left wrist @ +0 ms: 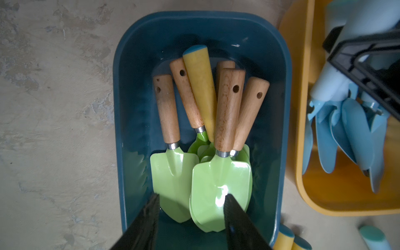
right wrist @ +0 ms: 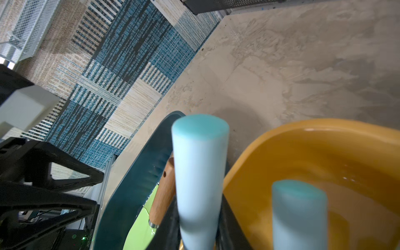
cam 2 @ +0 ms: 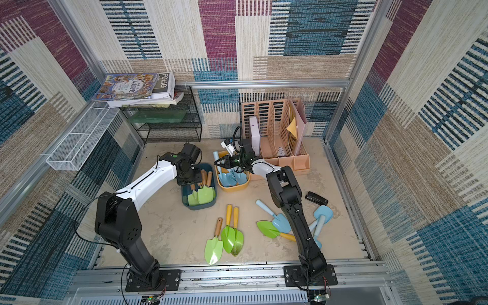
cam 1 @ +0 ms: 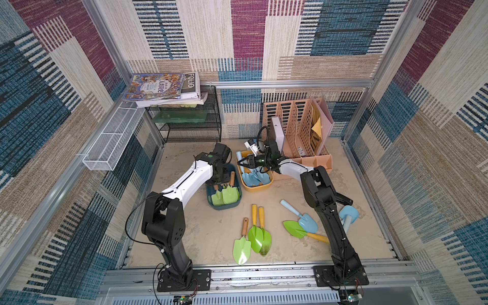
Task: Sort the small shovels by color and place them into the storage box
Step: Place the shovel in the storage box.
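Observation:
My left gripper (left wrist: 192, 200) hangs open over the dark blue box (left wrist: 121, 108), with nothing between its fingers. Several green shovels (left wrist: 220, 184) with wooden or yellow handles lie inside the box. My right gripper (right wrist: 200, 225) is over the yellow box (cam 1: 257, 188), its fingers pressed to both sides of a pale blue shovel's handle (right wrist: 200, 168). More pale blue shovels (cam 1: 254, 178) lie in that box. Loose on the table are three green shovels (cam 1: 255, 237), another green shovel (cam 1: 295, 229) and a pale blue shovel (cam 1: 307, 220). More pale blue shovels (cam 2: 323, 214) lie behind the right arm.
A pink file organiser (cam 1: 298, 126) stands just behind the yellow box, close to my right wrist. A black wire rack (cam 1: 190, 124) with books stands at the back left, beside a white mesh basket (cam 1: 111, 140). A black stapler-like object (cam 2: 316, 198) lies at the right.

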Robot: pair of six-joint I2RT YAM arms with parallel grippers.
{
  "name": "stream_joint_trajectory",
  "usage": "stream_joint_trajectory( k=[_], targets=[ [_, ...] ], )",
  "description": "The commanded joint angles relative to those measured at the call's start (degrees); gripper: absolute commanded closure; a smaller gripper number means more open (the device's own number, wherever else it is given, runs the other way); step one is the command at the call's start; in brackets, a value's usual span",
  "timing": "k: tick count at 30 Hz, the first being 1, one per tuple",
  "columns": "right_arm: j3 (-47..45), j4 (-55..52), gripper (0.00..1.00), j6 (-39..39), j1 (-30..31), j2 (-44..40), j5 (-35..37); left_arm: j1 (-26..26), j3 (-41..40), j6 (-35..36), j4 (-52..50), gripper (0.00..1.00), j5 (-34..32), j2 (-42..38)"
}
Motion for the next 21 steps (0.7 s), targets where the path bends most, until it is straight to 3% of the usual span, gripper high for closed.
stream_joint_trajectory(
  k=[1, 6, 13, 21],
  targets=[
    [1.6, -4.0, 0.57, -3.5, 0.0, -0.4, 3.5, 0.0, 0.4, 0.5, -1.2, 0.50, -0.3, 0.3],
    [3.8, -7.5, 0.47, -3.7, -0.6, -2.3, 6.8, 0.0, 1.0, 0.7, -1.2, 0.50, -0.1, 0.7],
    [5.4, -13.9, 0.48, -9.0, -0.3, -7.5, 16.4, 0.0, 0.4, 1.0, -0.1, 0.50, -0.5, 0.3],
    [10.9, -18.1, 0.74, -11.0, 2.6, -3.8, 20.2, 0.0, -1.7, 0.6, 1.3, 0.50, 0.0, -0.9]
  ],
)
